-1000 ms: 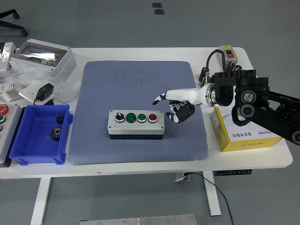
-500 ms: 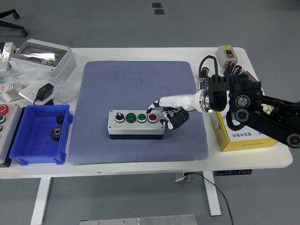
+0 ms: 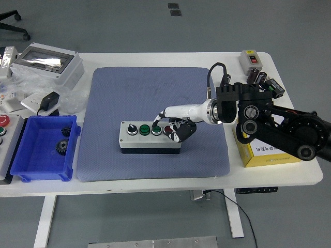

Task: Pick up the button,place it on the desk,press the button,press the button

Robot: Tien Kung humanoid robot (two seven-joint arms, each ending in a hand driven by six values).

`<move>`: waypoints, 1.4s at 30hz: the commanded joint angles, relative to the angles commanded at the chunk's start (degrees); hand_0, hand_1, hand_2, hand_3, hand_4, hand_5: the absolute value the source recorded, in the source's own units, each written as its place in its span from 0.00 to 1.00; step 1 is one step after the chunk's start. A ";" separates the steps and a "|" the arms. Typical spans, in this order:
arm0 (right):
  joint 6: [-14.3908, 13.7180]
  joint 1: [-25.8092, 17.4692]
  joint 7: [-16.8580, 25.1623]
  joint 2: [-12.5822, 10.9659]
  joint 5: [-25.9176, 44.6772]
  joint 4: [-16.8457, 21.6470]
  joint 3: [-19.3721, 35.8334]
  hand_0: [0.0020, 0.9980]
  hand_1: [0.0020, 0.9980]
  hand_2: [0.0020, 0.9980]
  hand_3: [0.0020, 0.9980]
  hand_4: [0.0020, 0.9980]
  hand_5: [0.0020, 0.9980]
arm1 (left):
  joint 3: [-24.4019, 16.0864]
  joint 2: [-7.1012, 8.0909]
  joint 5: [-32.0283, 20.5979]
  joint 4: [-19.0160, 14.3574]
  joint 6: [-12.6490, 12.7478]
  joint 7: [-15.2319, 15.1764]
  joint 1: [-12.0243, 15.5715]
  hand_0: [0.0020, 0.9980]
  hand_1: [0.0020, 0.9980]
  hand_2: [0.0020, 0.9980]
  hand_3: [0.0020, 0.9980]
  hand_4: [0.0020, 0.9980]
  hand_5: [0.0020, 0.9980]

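one button box (image 3: 150,138) lies on the blue-grey mat (image 3: 152,93), just below the mat's middle. its top carries four controls in a row: one black selector knob (image 3: 132,128) at the 9 o'clock end, two green buttons (image 3: 150,128), then one red button (image 3: 168,130) at the 3 o'clock end. one robot arm is in view, coming from 3 o'clock. the right hand (image 3: 173,124) holds nothing: its white index finger (image 3: 159,117) sticks out with its tip on the second green button, while the other fingers curl under, over the red button. at 9 o'clock of the mat one blue bin (image 3: 31,168) holds two black gears (image 3: 62,140). one yellow carton (image 3: 261,154) lies under the arm.
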 joint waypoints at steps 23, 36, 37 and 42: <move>-8.92 -5.79 12.10 -6.65 3.76 3.66 10.50 0.02 0.09 0.18 0.83 0.34 0.00 | -0.04 -0.13 0.15 0.46 -0.11 -1.16 -0.14 0.67 0.57 0.51 0.57 0.41 0.03; -36.63 -26.20 30.75 3.52 -6.77 -4.07 25.99 0.41 0.52 0.59 0.77 0.50 0.23 | 1.66 -1.96 -0.25 1.87 3.82 -1.67 0.42 0.66 0.57 0.51 0.57 0.41 0.04; -38.09 -27.72 32.17 3.77 -5.58 -3.84 27.40 0.41 0.52 0.59 0.77 0.50 0.23 | 1.79 -2.08 -0.35 1.88 4.00 -1.55 0.51 0.66 0.57 0.51 0.57 0.41 0.04; -43.51 -33.55 39.58 5.80 2.08 -5.40 33.36 0.70 0.71 0.73 0.76 0.54 0.28 | 2.27 -2.41 -0.64 1.50 4.53 -0.27 0.71 0.66 0.56 0.51 0.57 0.40 0.04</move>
